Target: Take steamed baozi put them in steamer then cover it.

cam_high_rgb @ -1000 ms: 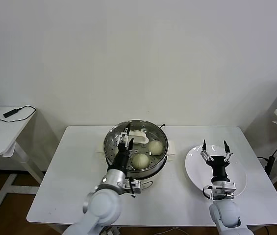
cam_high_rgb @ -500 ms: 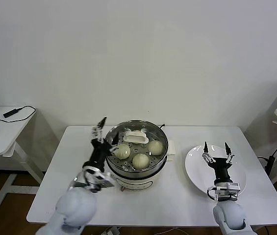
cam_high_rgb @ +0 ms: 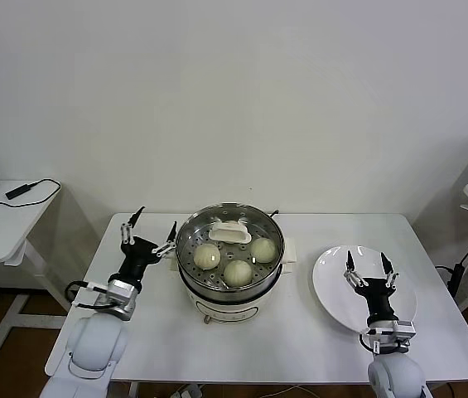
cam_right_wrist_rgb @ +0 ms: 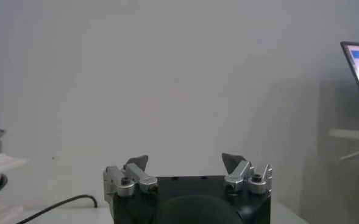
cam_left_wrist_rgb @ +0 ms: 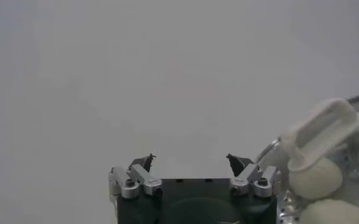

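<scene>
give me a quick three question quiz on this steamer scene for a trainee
1. How many steamed baozi show in the steamer?
2. True or false: the left gripper is shut on a baozi.
3. What lies under the right gripper? A) plate B) bowl C) cutting board

Key
1. Three show; the lid, whose white handle shows at the back of the pot, may hide more.
2. False: it is open and empty, beside the steamer.
3. A, an empty white plate.
</scene>
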